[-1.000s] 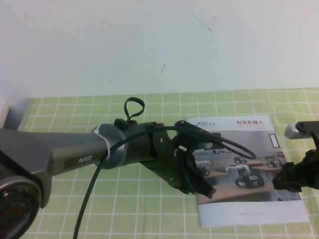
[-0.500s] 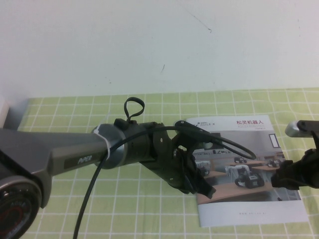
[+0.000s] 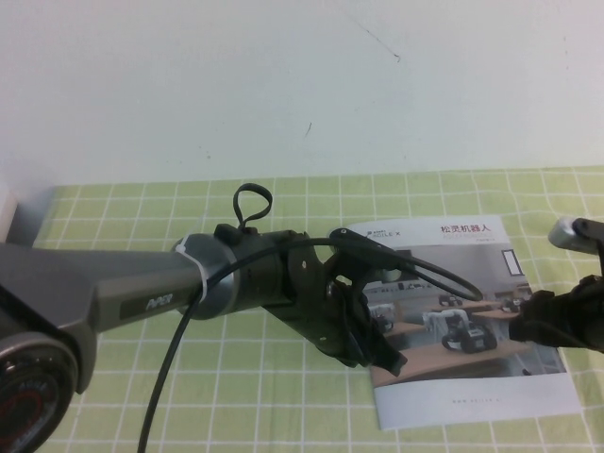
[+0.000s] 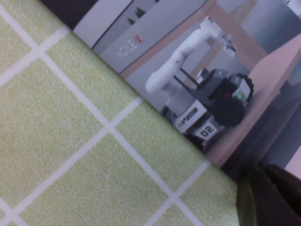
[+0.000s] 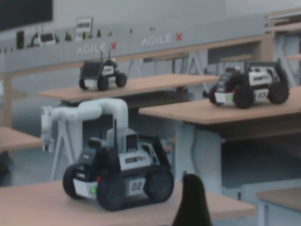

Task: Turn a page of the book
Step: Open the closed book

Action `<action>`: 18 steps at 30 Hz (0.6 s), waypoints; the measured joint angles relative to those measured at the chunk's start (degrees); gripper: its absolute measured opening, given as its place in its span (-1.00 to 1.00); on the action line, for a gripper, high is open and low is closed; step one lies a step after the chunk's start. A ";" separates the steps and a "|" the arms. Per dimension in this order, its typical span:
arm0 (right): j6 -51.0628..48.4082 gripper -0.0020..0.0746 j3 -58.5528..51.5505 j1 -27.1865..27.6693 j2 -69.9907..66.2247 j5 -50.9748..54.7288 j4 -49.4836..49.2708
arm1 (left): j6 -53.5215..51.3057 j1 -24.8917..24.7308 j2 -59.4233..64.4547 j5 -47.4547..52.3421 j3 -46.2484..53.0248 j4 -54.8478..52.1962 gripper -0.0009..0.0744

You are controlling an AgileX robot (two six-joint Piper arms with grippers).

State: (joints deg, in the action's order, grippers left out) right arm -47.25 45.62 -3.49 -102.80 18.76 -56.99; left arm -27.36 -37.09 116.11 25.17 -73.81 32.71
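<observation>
The book [image 3: 472, 401] lies shut on the tablecloth at the right, front cover up. The page [image 3: 453, 247] is that cover leaf, with a white border, a printed title and a photo of robots on desks [image 5: 141, 94]. My left gripper [image 3: 382, 354] reaches in from the left, shut, and rests on the book's left edge. Its dark fingers [image 4: 273, 197] show at the cover's edge [image 4: 197, 70]. My right gripper [image 3: 543, 326] presses on the book's right side, open, with one dark fingertip [image 5: 190, 205] on the cover photo.
A green checked tablecloth [image 3: 123, 217] covers the table up to a white wall [image 3: 283, 75]. The left arm's bulky grey body and black cable [image 3: 170, 359] fill the left and middle foreground. Checked cloth [image 4: 56, 141] lies beside the book's left edge.
My right gripper's fingers have moved slightly to the left. The cover's title and photo have shifted a little to the left. The left arm has not moved.
</observation>
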 joint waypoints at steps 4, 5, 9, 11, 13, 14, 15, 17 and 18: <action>-0.48 0.34 0.00 0.00 0.00 -0.19 -2.53 | 0.00 0.00 0.00 0.11 0.00 -0.10 -0.98; -0.78 0.34 0.00 0.10 0.00 -0.19 -3.14 | 0.00 0.00 0.00 0.20 0.00 -0.10 -0.98; -3.32 0.30 0.00 0.29 0.13 0.64 -6.63 | 0.00 0.00 0.00 0.32 0.00 -0.10 -0.98; -5.40 0.24 0.00 0.29 0.51 2.04 -9.06 | 0.00 0.00 0.00 0.32 0.00 -0.10 -0.98; -7.54 0.19 0.00 0.29 0.93 2.87 -11.09 | 0.00 0.00 0.00 0.44 0.00 -0.10 -0.98; -8.27 0.16 0.00 0.29 1.20 3.15 -11.84 | 0.00 0.00 0.00 0.44 0.00 -0.10 -0.98; -8.82 0.15 0.00 0.29 1.37 3.75 -12.47 | 0.00 0.00 0.00 0.44 0.00 -0.10 -0.98; -10.31 0.11 0.00 0.29 1.90 6.11 -14.58 | 0.00 0.00 0.00 0.44 0.00 -0.10 -0.98; -10.91 0.10 0.00 0.29 2.00 6.72 -15.22 | 0.00 0.00 0.00 0.54 0.00 -0.10 -0.98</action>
State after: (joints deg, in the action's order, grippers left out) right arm -58.16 45.62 -3.19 -100.80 25.48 -72.22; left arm -27.36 -37.09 116.11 25.71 -73.81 32.61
